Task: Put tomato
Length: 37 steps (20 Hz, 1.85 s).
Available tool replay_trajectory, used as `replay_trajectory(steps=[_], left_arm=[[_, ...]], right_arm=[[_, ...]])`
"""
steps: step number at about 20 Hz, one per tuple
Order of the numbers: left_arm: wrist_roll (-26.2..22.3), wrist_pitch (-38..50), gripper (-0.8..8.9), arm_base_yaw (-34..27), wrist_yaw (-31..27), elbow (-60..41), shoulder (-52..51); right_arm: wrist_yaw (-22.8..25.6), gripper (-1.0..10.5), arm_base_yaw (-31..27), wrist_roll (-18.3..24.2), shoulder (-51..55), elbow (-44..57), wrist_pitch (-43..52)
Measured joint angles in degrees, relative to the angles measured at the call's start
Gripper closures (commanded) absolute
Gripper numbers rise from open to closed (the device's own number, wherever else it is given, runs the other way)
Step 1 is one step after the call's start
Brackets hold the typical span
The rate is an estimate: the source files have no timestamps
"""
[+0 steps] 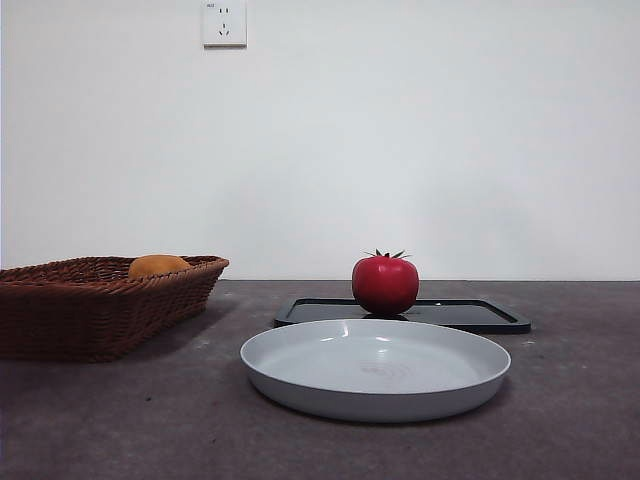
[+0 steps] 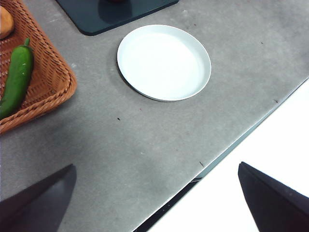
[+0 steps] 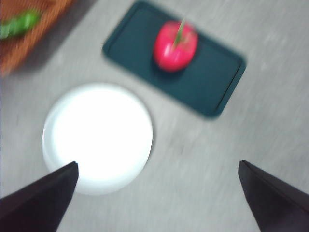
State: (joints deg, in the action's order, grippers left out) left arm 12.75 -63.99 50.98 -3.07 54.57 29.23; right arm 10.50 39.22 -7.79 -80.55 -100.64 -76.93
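Behind the grey table (image 1: 580, 400) stands a plain white wall with a power socket (image 1: 224, 23) high up. On the table, the tomato (image 1: 385, 284) sits upright on a dark flat tray (image 1: 480, 314), with its green spiky top pointing up. Just in front of the tray lies a white plate (image 1: 300, 375) with nothing on it; tray and plate are close, but I cannot tell if they touch. To the side is a brown wicker basket (image 1: 70, 315), and in it are an orange round fruit (image 1: 158, 265) and a long green pepper (image 2: 17, 79).

No arm shows in the front view. The right gripper (image 3: 157, 203) hangs above the table with its two black jaws wide apart and nothing between them. Its picture is blurred. In the right wrist view the tomato (image 3: 175, 45) lies well apart from the jaws, on the tray (image 3: 212, 89) beyond the plate (image 3: 96, 135).

The left gripper (image 2: 157, 203) is also spread wide and holds nothing. It is over the table's edge, near the plate (image 2: 164, 63). In the left wrist view only a corner of the tray (image 2: 91, 17) shows, and the tomato is almost fully cut off there.
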Motion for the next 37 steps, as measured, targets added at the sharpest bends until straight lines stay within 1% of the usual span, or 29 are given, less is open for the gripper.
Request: replay_trajectory(steps=[2, 4, 5, 8, 11, 15, 17, 20, 26, 27, 28, 29, 30, 31, 32, 33, 37], left_arm=[[0.0, 0.6, 2.33, 0.0, 0.0, 0.0, 0.0], [0.0, 1.5, 2.33, 0.0, 0.0, 0.0, 0.0], [0.0, 1.7, 2.33, 0.0, 0.0, 0.0, 0.0], [0.6, 1.7, 2.33, 0.0, 0.0, 0.0, 0.0], [2.9, 1.8, 2.33, 0.0, 0.0, 0.0, 0.0], [3.7, 1.9, 2.33, 0.0, 0.0, 0.0, 0.0], [3.8, 1.9, 2.33, 0.0, -0.1, 0.0, 0.0], [3.9, 2.3, 2.33, 0.0, -3.1, 0.0, 0.0], [3.9, 1.2, 2.35, 0.0, -3.7, 0.0, 0.0], [3.9, 1.2, 2.57, 0.0, -3.7, 0.0, 0.0], [4.0, 1.2, 3.16, 0.0, -3.7, 0.0, 0.0], [4.1, 1.2, 4.39, 0.0, -3.7, 0.0, 0.0], [4.2, 1.2, 6.30, 0.0, -3.7, 0.0, 0.0], [4.3, 1.2, 7.96, 0.0, -3.7, 0.0, 0.0], [4.4, 1.2, 7.96, 0.0, -3.7, 0.0, 0.0], [4.6, 1.2, 7.98, 0.0, -3.7, 0.0, 0.0], [4.7, 1.2, 7.96, 0.0, -3.7, 0.0, 0.0]], right_arm=[[-1.5, 3.5, 2.0, -0.5, 6.0, 9.0, 1.0], [-3.0, 3.5, 3.4, -1.5, 12.5, 18.2, 7.4], [-3.1, 3.5, 4.0, -2.0, 16.2, 22.9, 9.9], [-3.2, 3.5, 5.1, -3.3, 25.2, 34.8, 13.1], [-3.0, 3.5, 5.2, -6.0, 37.0, 44.3, 14.6], [-1.7, 3.5, 5.2, -9.5, 49.7, 49.5, 14.7], [-1.6, 3.5, 5.2, -11.2, 52.8, 49.6, 15.2], [-1.6, 3.5, 5.2, -12.1, 54.8, 49.6, 15.5], [-1.6, 3.8, 5.2, -12.3, 54.8, 49.6, 16.6], [-1.6, 4.2, 5.2, -12.3, 54.8, 49.6, 16.6], [-1.6, 4.9, 5.2, -12.4, 54.8, 49.6, 16.6], [-1.6, 5.8, 5.2, -12.7, 54.8, 49.6, 16.6], [-1.6, 7.3, 5.2, -13.1, 54.8, 49.6, 16.6], [-1.6, 8.4, 5.3, -13.1, 54.8, 49.6, 16.6], [-1.6, 9.2, 5.2, -13.2, 54.8, 49.6, 16.6], [-1.6, 9.4, 5.2, -13.2, 54.8, 49.6, 16.6], [-1.6, 9.4, 5.2, -13.3, 54.8, 49.6, 16.3]])
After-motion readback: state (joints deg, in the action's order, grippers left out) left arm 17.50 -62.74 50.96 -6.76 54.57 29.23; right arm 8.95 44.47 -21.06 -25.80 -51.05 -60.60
